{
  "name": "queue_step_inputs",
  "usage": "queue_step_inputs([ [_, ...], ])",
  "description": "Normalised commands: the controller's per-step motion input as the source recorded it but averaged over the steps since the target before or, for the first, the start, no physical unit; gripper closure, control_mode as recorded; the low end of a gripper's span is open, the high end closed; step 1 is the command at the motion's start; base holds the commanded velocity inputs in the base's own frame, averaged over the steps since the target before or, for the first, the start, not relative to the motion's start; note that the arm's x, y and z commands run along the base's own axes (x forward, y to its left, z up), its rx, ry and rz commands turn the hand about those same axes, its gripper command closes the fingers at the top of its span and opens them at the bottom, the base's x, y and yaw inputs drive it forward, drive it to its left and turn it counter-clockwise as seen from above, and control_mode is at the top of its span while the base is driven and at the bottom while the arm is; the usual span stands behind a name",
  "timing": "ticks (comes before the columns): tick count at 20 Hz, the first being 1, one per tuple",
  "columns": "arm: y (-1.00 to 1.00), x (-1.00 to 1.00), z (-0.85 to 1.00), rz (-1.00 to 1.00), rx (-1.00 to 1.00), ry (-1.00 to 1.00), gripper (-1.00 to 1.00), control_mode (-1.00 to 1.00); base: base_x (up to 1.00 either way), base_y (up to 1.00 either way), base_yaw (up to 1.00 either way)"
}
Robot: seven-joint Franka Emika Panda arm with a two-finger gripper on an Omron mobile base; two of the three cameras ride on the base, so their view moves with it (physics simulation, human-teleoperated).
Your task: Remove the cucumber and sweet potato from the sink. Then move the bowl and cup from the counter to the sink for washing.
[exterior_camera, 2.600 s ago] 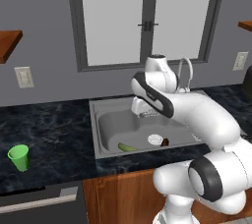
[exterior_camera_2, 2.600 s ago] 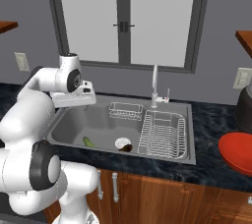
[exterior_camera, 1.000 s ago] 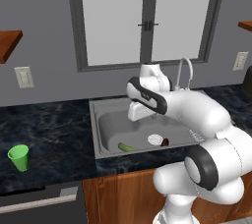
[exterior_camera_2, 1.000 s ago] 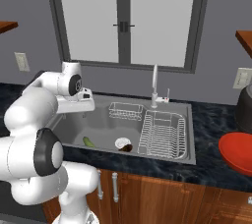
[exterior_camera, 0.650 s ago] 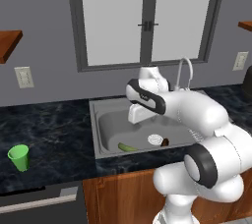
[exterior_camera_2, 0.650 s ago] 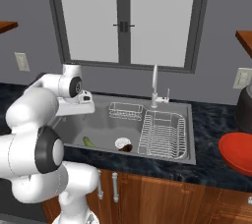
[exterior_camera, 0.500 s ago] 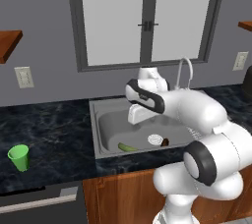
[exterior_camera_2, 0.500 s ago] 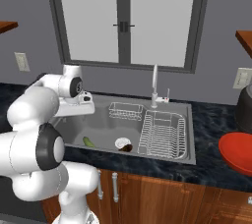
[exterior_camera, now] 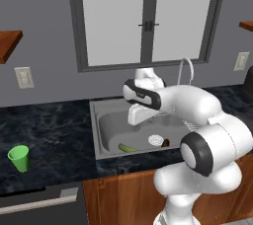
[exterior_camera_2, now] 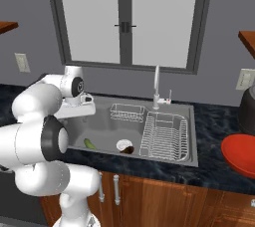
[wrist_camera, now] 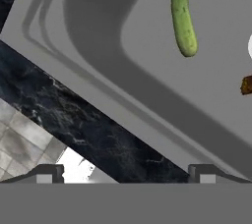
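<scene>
The light-green cucumber [wrist_camera: 183, 19] lies on the floor of the grey sink [wrist_camera: 123, 36], near its front, also seen in the base views [exterior_camera: 128, 147] [exterior_camera_2: 90, 144]. The dark reddish sweet potato [exterior_camera: 165, 143] [exterior_camera_2: 129, 150] [wrist_camera: 247, 84] rests beside the white drain [exterior_camera: 155, 140]. My gripper [wrist_camera: 125, 176] hangs open above the sink's left part [exterior_camera: 134, 120], holding nothing, with the cucumber below and ahead of it. The green cup [exterior_camera: 19, 158] stands on the left counter. The red bowl [exterior_camera_2: 241, 154] sits on the counter right of the sink.
A wire basket [exterior_camera_2: 125, 112] and a wire dish rack [exterior_camera_2: 164, 134] occupy the sink's back and right. The curved faucet [exterior_camera_2: 156, 86] rises behind them. Black marble counter [exterior_camera: 49, 135] flanks the sink. A dark appliance [exterior_camera_2: 247, 109] stands at far right.
My hand has come down and to the left, from over the sink's middle toward its left side. The jaws stay wide. The vegetables, cup and bowl have not moved.
</scene>
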Motion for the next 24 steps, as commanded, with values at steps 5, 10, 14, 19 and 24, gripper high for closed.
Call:
queue_step_inputs([
  [5,0.07,0.00,-0.11,0.05,0.00,0.00,-1.00,-1.00,0.00,0.00,0.00],
  [10,0.04,0.00,-0.17,0.00,0.00,0.00,-1.00,-1.00,0.00,0.00,0.00],
  [14,0.02,0.00,-0.16,0.00,0.00,-0.02,-1.00,-1.00,0.00,0.00,0.00],
  [19,0.00,-0.02,-0.14,0.00,0.00,-0.15,-1.00,-1.00,0.00,0.00,0.00],
  [24,0.02,-0.01,-0.17,0.00,0.00,-0.20,-1.00,-1.00,0.00,0.00,0.00],
])
